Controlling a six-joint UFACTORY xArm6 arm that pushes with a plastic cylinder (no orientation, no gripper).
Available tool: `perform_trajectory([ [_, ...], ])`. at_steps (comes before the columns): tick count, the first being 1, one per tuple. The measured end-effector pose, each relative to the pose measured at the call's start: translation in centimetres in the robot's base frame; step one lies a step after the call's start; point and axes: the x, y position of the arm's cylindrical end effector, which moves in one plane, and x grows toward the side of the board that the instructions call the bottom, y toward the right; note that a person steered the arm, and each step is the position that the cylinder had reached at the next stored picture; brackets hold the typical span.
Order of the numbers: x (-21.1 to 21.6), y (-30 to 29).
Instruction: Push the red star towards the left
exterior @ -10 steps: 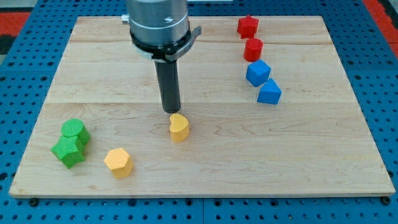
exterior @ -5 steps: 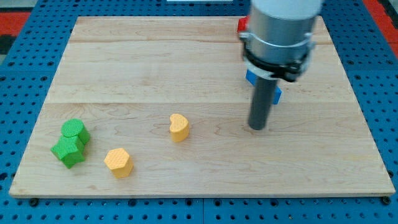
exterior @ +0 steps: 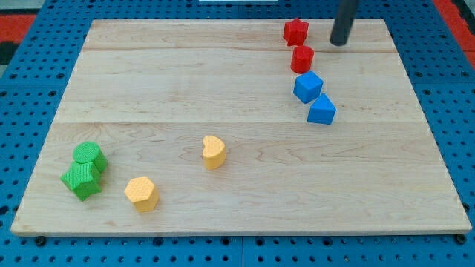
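The red star (exterior: pixel 295 31) sits near the board's top edge, right of centre. My tip (exterior: pixel 339 42) is to the right of the star, a short gap away, not touching it. A red cylinder-like block (exterior: pixel 302 58) lies just below the star. Only the lower part of the dark rod shows; the rest is cut off by the view's top.
Two blue blocks (exterior: pixel 307 87) (exterior: pixel 321 110) lie below the red ones. A yellow heart-like block (exterior: pixel 214 151) is near the middle, a yellow hexagon (exterior: pixel 141 193) at lower left. Two green blocks (exterior: pixel 89 156) (exterior: pixel 81 180) touch at the left. The wooden board (exterior: pixel 237 200) rests on blue pegboard.
My tip moved from above the yellow heart, across to the right past the blue blocks, then up to the top right beside the red star. No block has moved.
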Motion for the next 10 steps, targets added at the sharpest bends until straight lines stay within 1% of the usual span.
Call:
perform_trajectory([
  [1,-0.7,-1.4],
  [2,-3.6,-1.7],
  [3,-3.7,-6.1],
  [4,-2.7,-10.5],
  [5,-2.7,-7.3],
  [6,-5.1,-6.4],
  [7,0.0,-4.7],
  [8,1.9,-4.4],
  [9,2.3,-11.5],
  [10,0.1,-16.0],
])
